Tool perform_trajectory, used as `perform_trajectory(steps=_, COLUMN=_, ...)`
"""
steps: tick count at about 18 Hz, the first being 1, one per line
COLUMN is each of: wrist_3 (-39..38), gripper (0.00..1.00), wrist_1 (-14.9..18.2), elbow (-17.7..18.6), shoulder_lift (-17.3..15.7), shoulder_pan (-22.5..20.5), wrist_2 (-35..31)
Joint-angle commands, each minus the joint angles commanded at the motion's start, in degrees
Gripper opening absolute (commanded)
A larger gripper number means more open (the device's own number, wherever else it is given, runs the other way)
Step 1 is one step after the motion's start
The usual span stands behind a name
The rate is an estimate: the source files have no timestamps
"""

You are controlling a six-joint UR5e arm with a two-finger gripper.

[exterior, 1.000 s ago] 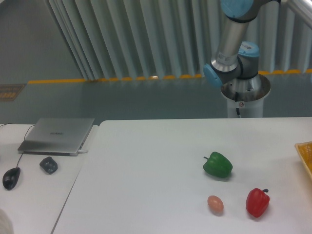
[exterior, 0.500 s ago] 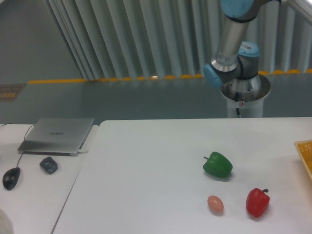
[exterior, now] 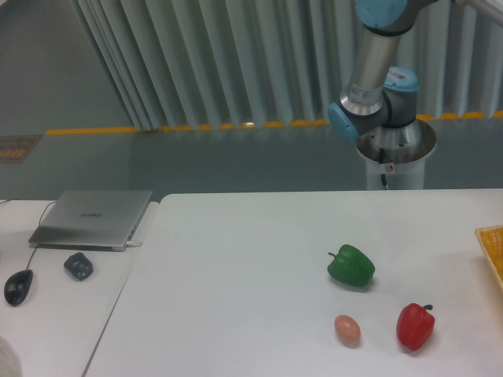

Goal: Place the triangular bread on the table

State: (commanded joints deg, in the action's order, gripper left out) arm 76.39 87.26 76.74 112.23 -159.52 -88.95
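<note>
The triangular bread is out of view. The large white table (exterior: 236, 267) fills the lower part of the camera view. Only the robot arm's base and lower joints (exterior: 377, 86) show, behind the table's far edge at the upper right. The arm runs out of the frame at the top, so the gripper is not in view.
A green bell pepper (exterior: 351, 265), a red bell pepper (exterior: 414, 326) and a small pinkish-brown egg-shaped thing (exterior: 347, 329) lie on the table's right part. A yellow basket's corner (exterior: 493, 247) pokes in at the right edge. On the left desk sit a laptop (exterior: 93, 218), a mouse (exterior: 18, 286) and a small dark object (exterior: 78, 265).
</note>
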Motion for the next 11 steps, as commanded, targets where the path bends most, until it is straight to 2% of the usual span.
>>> perform_trajectory(steps=6, wrist_3=-3.7, gripper=0.0, wrist_1=0.9, elbow=-1.9, shoulder_lift=0.3, shoulder_pan=2.3, wrist_2=1.0)
perform_trajectory(steps=9, wrist_3=-6.0, gripper=0.0, wrist_1=3.1, elbow=-4.0, shoulder_lift=0.4, shoulder_pan=2.4, wrist_2=4.8)
perform_trajectory(steps=11, wrist_3=-6.7, gripper=0.0, wrist_1=3.7, elbow=-4.1, shoulder_lift=0.2, shoulder_pan=2.9, wrist_2=5.4)
